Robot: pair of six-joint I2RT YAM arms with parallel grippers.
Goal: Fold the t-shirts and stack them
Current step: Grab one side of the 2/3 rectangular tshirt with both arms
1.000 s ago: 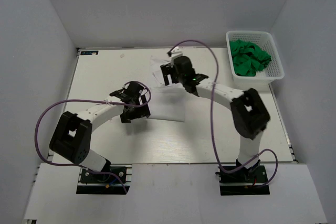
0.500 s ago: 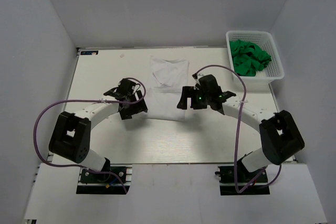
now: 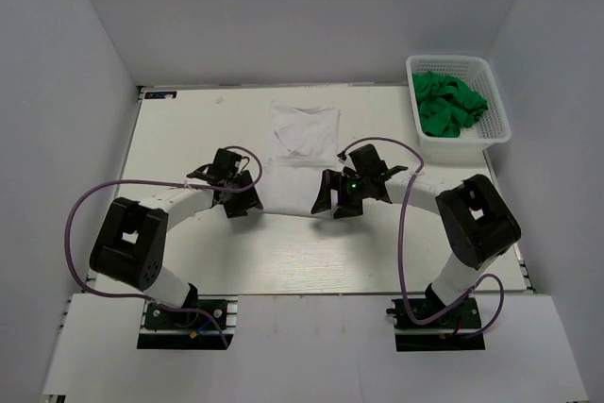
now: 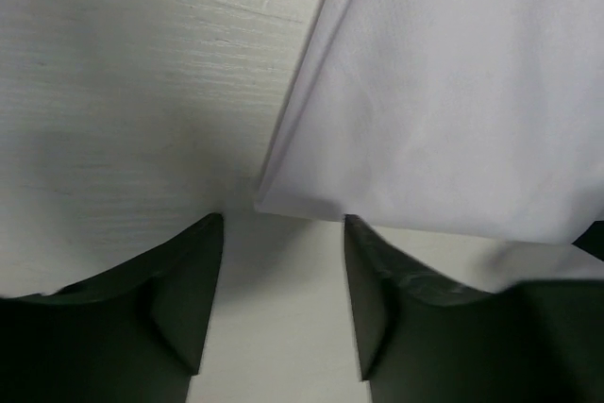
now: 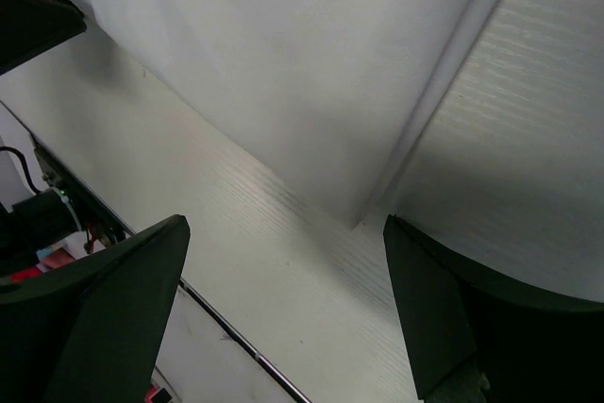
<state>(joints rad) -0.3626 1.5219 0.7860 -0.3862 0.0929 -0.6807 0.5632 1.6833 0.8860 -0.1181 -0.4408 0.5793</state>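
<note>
The white shirt lies flat on the table, collar end away from the arms. Its sides look tucked in, so it makes a narrow strip. The green shirts are heaped in the basket, well to the right of the white shirt and farther back, so most of the job looks undone.

At the white shirt's near left corner the left fingers stand partly apart, low over the table. Only the tip of the corner reaches their mouth, and nothing is pinched. At its near right corner the right fingers stand wide apart. That corner lies between them, nearer one side, and is also not gripped.

The main risk is a poor bite. The left fingers have so little cloth between them that closing here could catch only the top layer, or miss and nudge the corner away. The cloth is thin and the table smooth, so a finger sliding in low would likely bunch the hem rather than get under it.

If one corner is caught and the other is not, lifting would drag the white shirt askew and spoil the fold. Pressing down harder to make sure of a grip could scrape the fingers on the table.
</note>
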